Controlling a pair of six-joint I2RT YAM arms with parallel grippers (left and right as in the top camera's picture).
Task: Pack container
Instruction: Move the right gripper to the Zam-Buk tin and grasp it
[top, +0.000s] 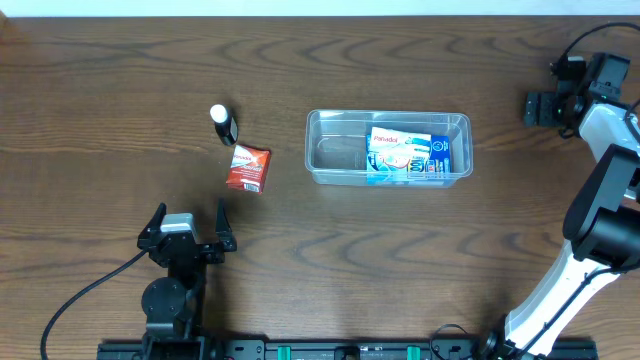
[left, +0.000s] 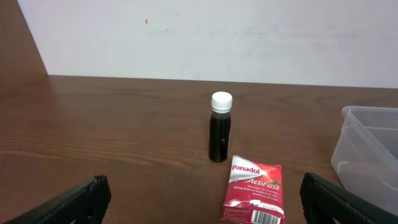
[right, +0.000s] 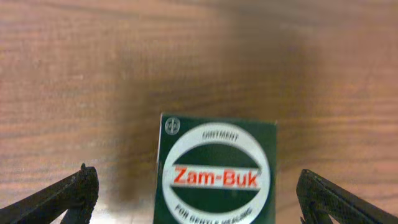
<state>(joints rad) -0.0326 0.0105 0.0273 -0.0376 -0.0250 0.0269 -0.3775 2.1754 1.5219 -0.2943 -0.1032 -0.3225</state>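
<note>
Dark wood-grain surface meets a white wall; container sits centre-right on it holding a blue-white box; left tool spread, empty; right tool spread over green Zam-Buk box.

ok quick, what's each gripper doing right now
left gripper: open, holding nothing
right gripper: open, holding nothing; the Zam-Buk box sits on the table in front of it, not gripped

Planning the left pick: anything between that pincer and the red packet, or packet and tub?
Nothing visible: the left pincer faces the red packet over bare table; the black bottle stands beyond, away from the container.
</note>
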